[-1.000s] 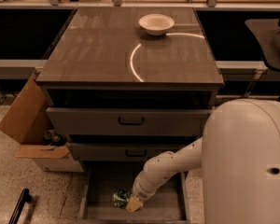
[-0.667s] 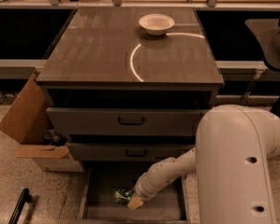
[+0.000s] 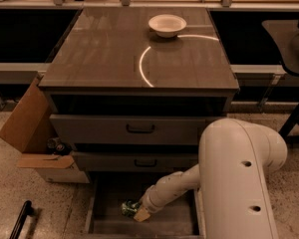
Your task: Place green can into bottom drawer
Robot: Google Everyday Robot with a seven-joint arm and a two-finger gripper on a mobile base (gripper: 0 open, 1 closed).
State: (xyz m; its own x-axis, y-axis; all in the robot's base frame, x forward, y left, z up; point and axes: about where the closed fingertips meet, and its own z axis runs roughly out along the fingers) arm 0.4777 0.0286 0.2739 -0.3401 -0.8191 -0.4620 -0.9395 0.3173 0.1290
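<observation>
Gripper (image 3: 138, 212) clasping mottled green can (image 3: 127, 208), low inside flat, shallow bottom drawer (image 3: 172, 222)

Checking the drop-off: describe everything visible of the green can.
The green can is small, green with pale mottling, seemingly metal. It seems to lie on its side low inside the open bottom drawer, towards its left. The gripper is right against one end. Whether it rests on the drawer floor cannot be told.
</observation>
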